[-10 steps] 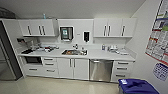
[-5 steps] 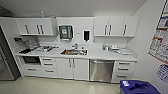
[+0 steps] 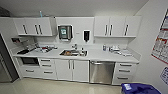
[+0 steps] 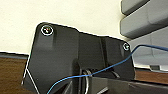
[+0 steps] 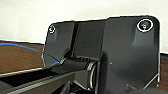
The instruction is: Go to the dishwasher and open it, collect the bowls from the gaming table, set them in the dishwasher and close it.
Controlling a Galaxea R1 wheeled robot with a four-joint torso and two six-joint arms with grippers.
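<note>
The dishwasher [image 3: 101, 72] is a stainless-steel front under the white counter, right of the sink cabinet, with a bar handle across its top; its door is closed. It stands ahead of me across a stretch of pale floor. The bowls and the gaming table are out of view. Both wrist views look past my own dark plates at a pale wall and a brown surface.
A white kitchenette runs along the far wall: upper cabinets [image 3: 35, 26], a sink [image 3: 73, 52], a cluttered counter [image 3: 110, 55], drawers [image 3: 124, 73]. A blue bin [image 3: 140, 88] sits at the lower right by the right-hand wall. A dark appliance edge [image 3: 5, 62] stands at the left.
The whole head view has shifted slightly: the kitchenette sits a little larger, so the camera has moved closer. Nothing in the scene itself moved.
</note>
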